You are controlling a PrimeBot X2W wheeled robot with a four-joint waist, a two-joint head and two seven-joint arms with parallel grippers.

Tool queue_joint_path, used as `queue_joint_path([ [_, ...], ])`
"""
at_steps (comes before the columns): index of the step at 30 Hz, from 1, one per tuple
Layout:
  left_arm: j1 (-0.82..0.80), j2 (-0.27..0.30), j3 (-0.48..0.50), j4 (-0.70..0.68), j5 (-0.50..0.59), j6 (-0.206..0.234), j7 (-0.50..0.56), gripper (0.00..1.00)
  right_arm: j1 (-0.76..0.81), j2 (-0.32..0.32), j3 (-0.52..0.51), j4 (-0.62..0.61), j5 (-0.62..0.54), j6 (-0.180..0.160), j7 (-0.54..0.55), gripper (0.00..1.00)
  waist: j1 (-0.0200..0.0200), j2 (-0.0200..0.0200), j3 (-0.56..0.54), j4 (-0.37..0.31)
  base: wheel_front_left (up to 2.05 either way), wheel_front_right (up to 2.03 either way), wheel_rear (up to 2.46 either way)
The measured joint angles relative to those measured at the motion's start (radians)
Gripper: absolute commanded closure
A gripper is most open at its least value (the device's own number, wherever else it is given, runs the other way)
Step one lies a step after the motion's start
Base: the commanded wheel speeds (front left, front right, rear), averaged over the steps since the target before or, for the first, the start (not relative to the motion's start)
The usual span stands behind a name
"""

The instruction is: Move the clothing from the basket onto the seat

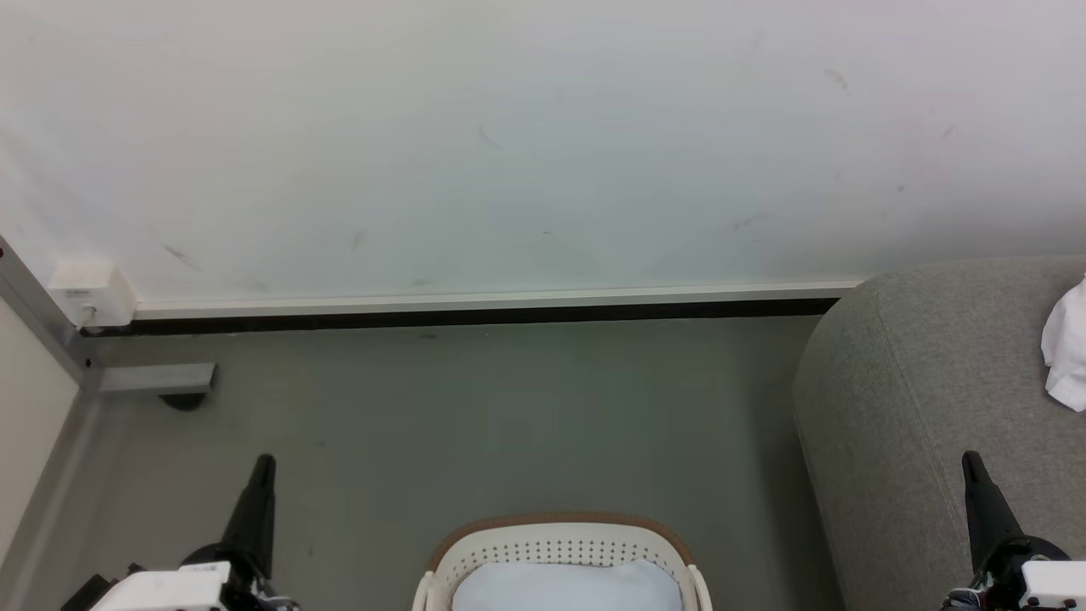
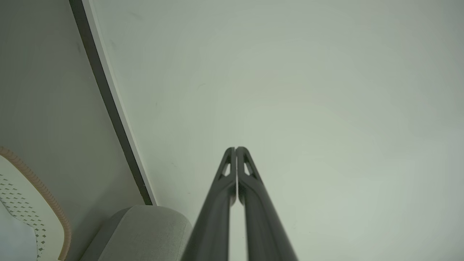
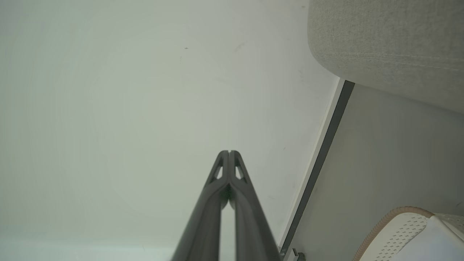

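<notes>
Basket (image 1: 560, 517) is sitting on the grey floor (image 1: 475, 407) dead ahead, at the bottom middle of the head view. The seat (image 1: 916, 382) is standing near it on the robot's right, so I judge any carry across would be a short one. Pale bluish-white cloth (image 1: 567, 587) is covering the part of the basket in frame. Where the red garment is lying I cannot tell: it could be sitting under that cloth or on a stretch of seat past the frame. Crumpled white cloth (image 1: 1067, 348) is resting on the seat at the right edge, cut off by the frame, and I cannot tell whether it is part of the garment. The scene is therefore fitting both a load waiting in the basket and one already set down. Left tool (image 1: 265, 465) and right tool (image 1: 970, 460) are flanking the basket, each with its fingers pressed together on nothing, pointing toward the wall (image 1: 509, 136). Bare floor is lying between basket and seat. Small white box (image 1: 89, 293) and metal bracket (image 1: 157, 378) are sitting at the wall's foot, far left, well apart from the work.
</notes>
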Motion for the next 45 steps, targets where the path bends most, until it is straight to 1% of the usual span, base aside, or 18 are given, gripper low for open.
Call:
queue_joint_path([
  [45,0.000,0.000,0.000,0.000,0.000,0.000,0.000,1.00,0.000,0.000,0.000,0.000,0.000,0.000,0.000,1.00,0.0000,0.0000,0.000,0.000,0.00,0.00,0.00],
])
